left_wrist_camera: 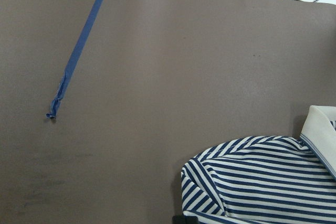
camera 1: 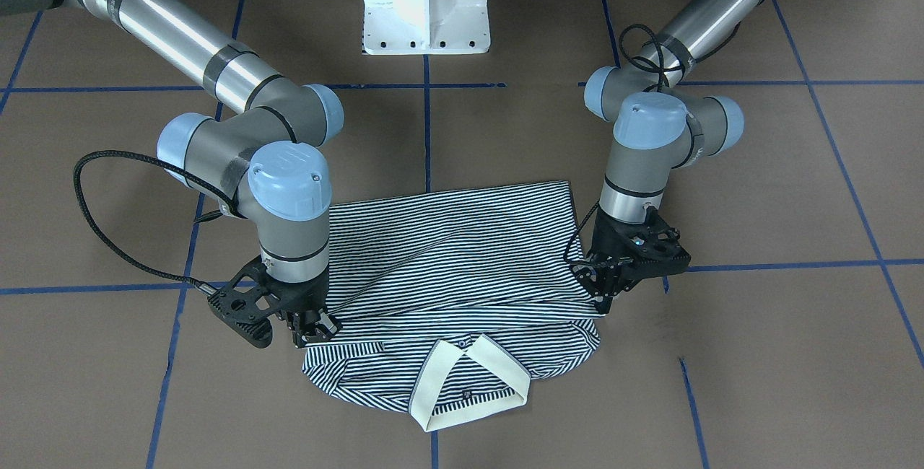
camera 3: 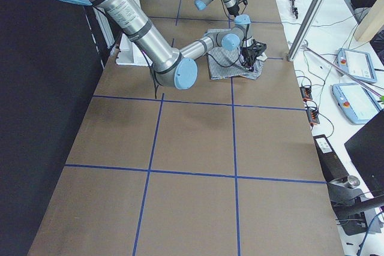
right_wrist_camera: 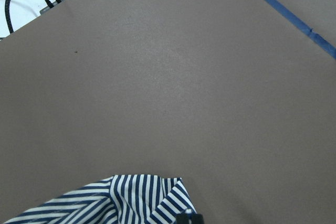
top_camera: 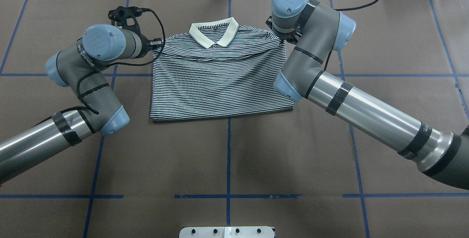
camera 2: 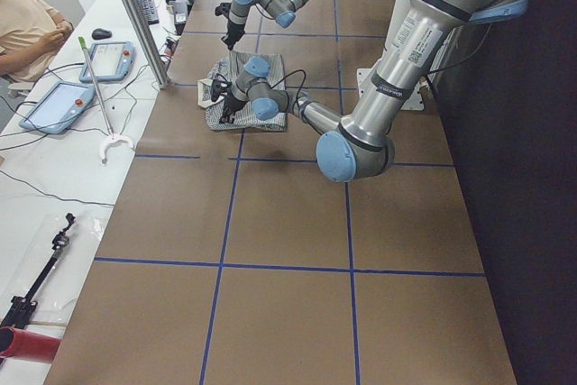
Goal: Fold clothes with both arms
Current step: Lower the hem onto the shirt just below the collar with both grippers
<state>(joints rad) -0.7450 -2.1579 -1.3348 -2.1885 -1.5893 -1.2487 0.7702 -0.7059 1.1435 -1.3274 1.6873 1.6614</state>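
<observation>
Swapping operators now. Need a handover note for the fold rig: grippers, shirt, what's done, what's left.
Left gripper: looks shut on the polo shirt, at one corner of its folded-over edge.
Right gripper: looks shut on the same edge at the other corner.
Shirt: lies on the table, front up, collar on the side away from the robot.
Done: no sleeves show at the sides. The lower half is folded up over the chest, and its edge stops just short of the collar.
Left: probably release both corners, lift clear, then make any further fold.
</observation>
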